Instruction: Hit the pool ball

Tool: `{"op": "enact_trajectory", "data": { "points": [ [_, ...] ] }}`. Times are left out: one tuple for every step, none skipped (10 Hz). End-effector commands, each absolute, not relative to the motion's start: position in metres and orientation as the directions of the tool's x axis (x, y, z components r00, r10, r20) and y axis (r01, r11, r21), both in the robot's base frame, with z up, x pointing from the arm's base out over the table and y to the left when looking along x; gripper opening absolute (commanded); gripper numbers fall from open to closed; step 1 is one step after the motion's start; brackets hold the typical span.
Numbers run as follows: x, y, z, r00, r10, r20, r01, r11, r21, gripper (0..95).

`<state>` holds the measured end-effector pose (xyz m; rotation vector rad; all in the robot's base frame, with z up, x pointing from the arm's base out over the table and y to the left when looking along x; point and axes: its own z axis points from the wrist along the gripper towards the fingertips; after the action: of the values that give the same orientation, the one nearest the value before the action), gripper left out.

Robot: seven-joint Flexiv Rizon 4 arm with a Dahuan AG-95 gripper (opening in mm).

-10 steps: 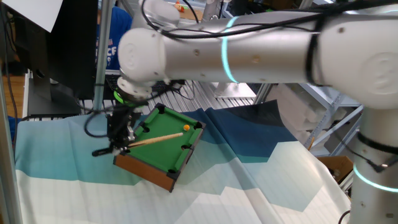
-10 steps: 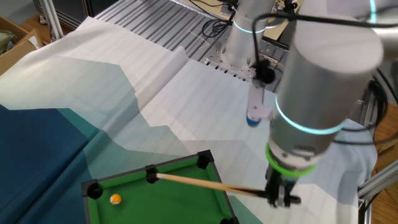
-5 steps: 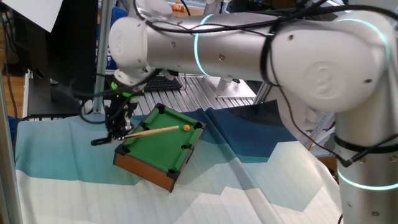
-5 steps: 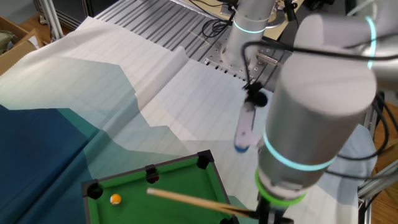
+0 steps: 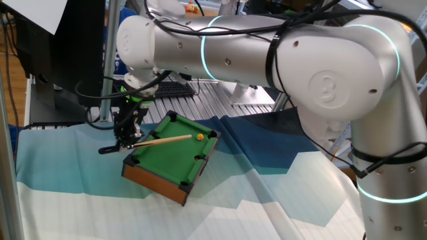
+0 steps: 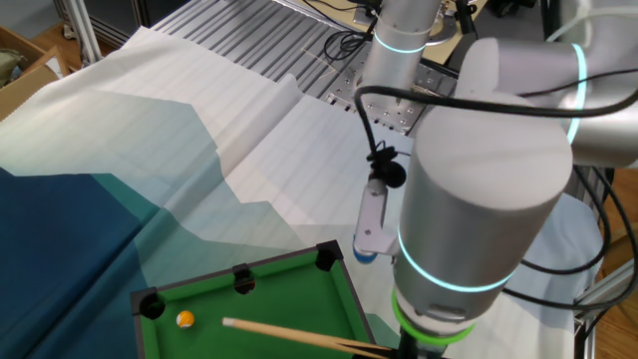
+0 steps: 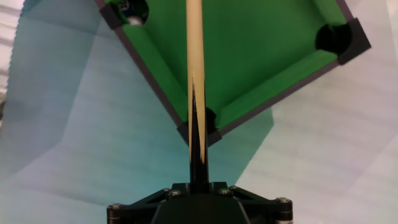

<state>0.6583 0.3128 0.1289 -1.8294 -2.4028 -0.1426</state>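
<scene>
Seen from the hand view, the gripper [image 7: 198, 186] is clamped on the dark butt of a miniature cue [image 7: 194, 68], which runs straight away from the hand, pale wooden shaft forward, over a corner pocket [image 7: 209, 118] of the miniature pool table [image 7: 261, 50] and out across the green felt. The cue's tip lies beyond the top edge of that view. The table sits turned cornerwise to the hand, another black pocket [image 7: 331, 37] showing at the right.

From one fixed view, the cue's [image 5: 160, 140] long axis slants from the gripper [image 5: 127, 139] at the table's left end up and right across the felt [image 5: 175, 157], its tip pointing toward the pool ball [image 5: 199, 137]. The ball, small and orange-yellow, rests on the felt near the far corner, just beyond the tip and roughly in line with the shaft; whether tip and ball touch cannot be told. The table's brown wooden side [image 5: 157, 183] faces the camera, on a blue-and-white cloth [image 5: 80, 213].

In the other fixed view, the ball [image 6: 184, 319] sits near the left corner pocket [image 6: 151, 306], with the cue tip [image 6: 227, 323] close to its right and a small gap showing between them. The white arm [image 6: 478, 179] fills the right of the frame, with the slatted metal surface [image 6: 249, 40] beyond.
</scene>
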Motion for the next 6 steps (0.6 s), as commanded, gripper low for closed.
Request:
{"op": "enact_trajectory", "data": {
  "points": [
    [0.661,0.31,0.124,-0.207,0.968,0.14,0.978,0.207,0.013,0.0],
    [0.663,0.309,0.123,-0.197,0.971,0.139,0.98,0.197,0.014,0.0],
    [0.667,0.307,0.12,-0.2,0.97,0.138,0.98,0.199,0.018,0.0],
    [0.67,0.306,0.118,-0.208,0.968,0.138,0.978,0.206,0.025,0.0],
    [0.673,0.305,0.116,-0.221,0.966,0.136,0.975,0.218,0.033,0.0],
    [0.674,0.305,0.113,-0.23,0.964,0.134,0.973,0.226,0.039,0.0]
  ]
}}
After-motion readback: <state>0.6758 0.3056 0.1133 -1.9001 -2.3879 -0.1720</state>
